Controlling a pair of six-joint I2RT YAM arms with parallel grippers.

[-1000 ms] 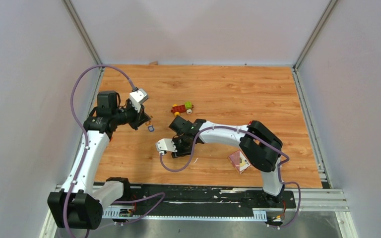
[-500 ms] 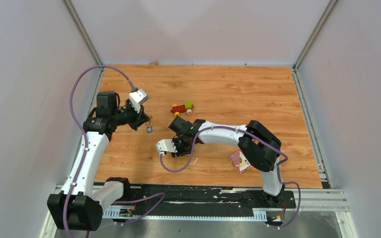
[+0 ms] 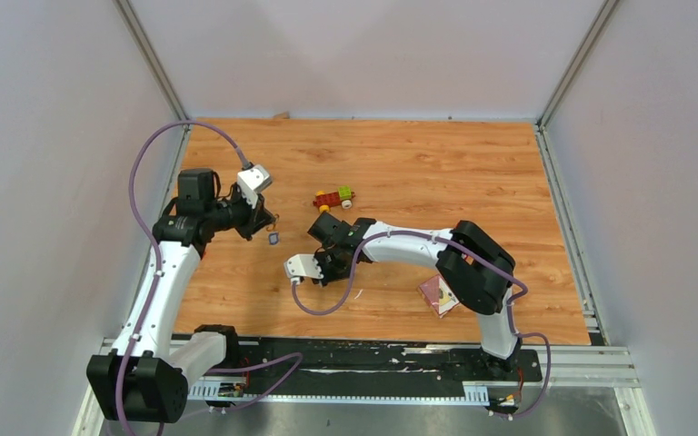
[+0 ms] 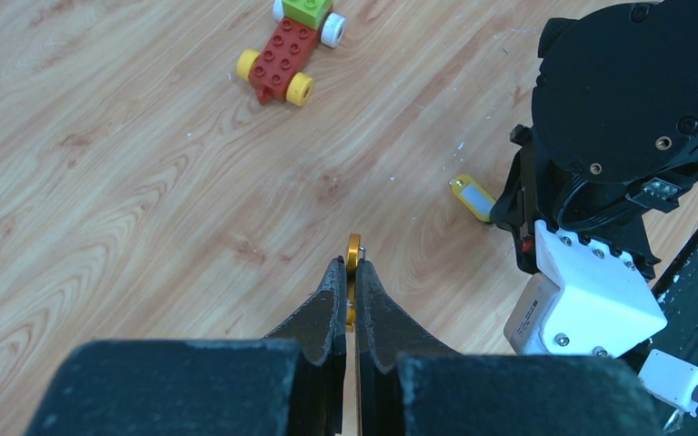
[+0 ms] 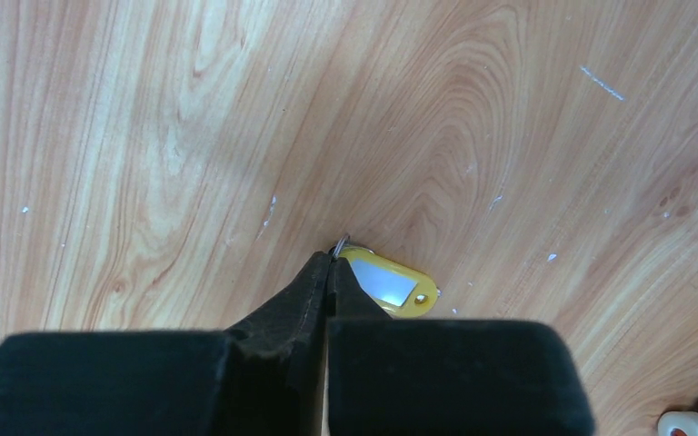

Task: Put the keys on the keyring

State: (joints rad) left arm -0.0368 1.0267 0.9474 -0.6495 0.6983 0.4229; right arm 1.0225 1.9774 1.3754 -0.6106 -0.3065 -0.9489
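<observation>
Left claw (image 4: 351, 265): closed. Its two fingers pinch the gold keyring (image 4: 353, 245) edge-on, and the top of the ring stands up above the fingertips. The claw is held above the table (image 3: 473, 182), near the left edge. In the top view the blue key (image 3: 274, 238) hangs just below this claw, clear of the table surface. How it is attached is too small to make out.

Right claw (image 5: 330, 262): closed, fingertips together and down at the table surface, left of centre and toward the near edge. The tips meet at the small metal loop at one end of the yellow key (image 5: 389, 284). The key lies flat on the table, touching the outer side of one finger. Whether the loop is actually gripped cannot be told.

Other items: the toy car (image 3: 334, 197) stands beyond the right claw, toward the far edge. The red block (image 3: 438, 295) lies near the right arm's elbow, toward the near edge.

Compared with one second ago:
- The right claw was partly open and is now closed.
- The left claw's grip is unchanged.
- The left wrist has not moved, but the hanging blue key has shifted slightly toward the left edge.
- The toy car and red block have not moved.
</observation>
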